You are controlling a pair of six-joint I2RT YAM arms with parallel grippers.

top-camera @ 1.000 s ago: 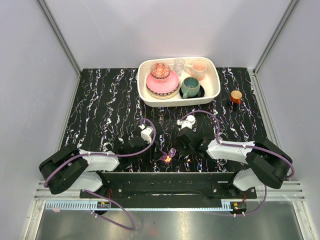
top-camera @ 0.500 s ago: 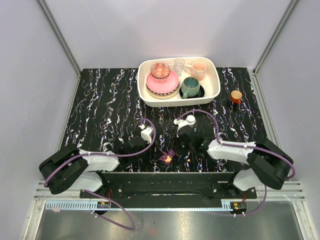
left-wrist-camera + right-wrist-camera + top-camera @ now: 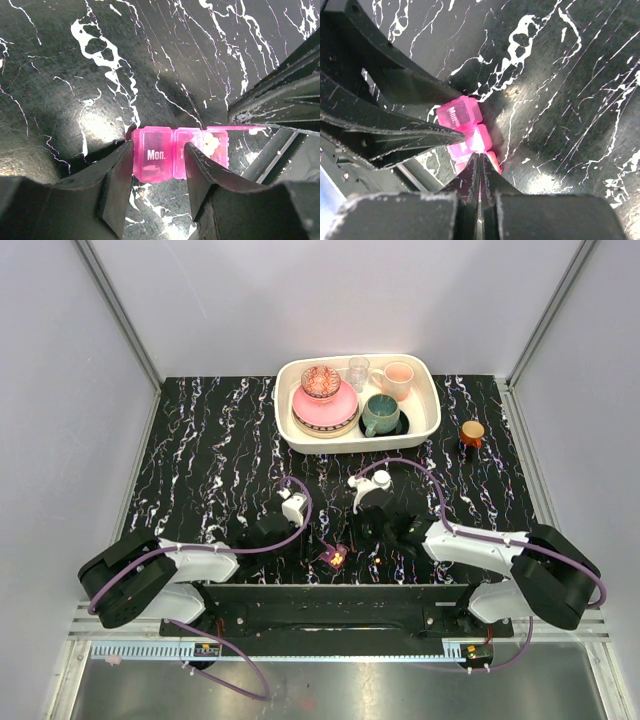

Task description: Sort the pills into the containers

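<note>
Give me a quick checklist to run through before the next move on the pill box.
1. Small magenta rectangular plastic pill box sits between the fingers of the left end effector: ok.
2. Left end effector's hold on the box is firm: cannot tell.
3. Compartment two along from the closed "Mon." lid is open: ok.
4. Pale round pill lies inside that open compartment: ok.
5. Right end effector is shut, tips at the box: ok.
6. Right end effector carries a pill: no.
</note>
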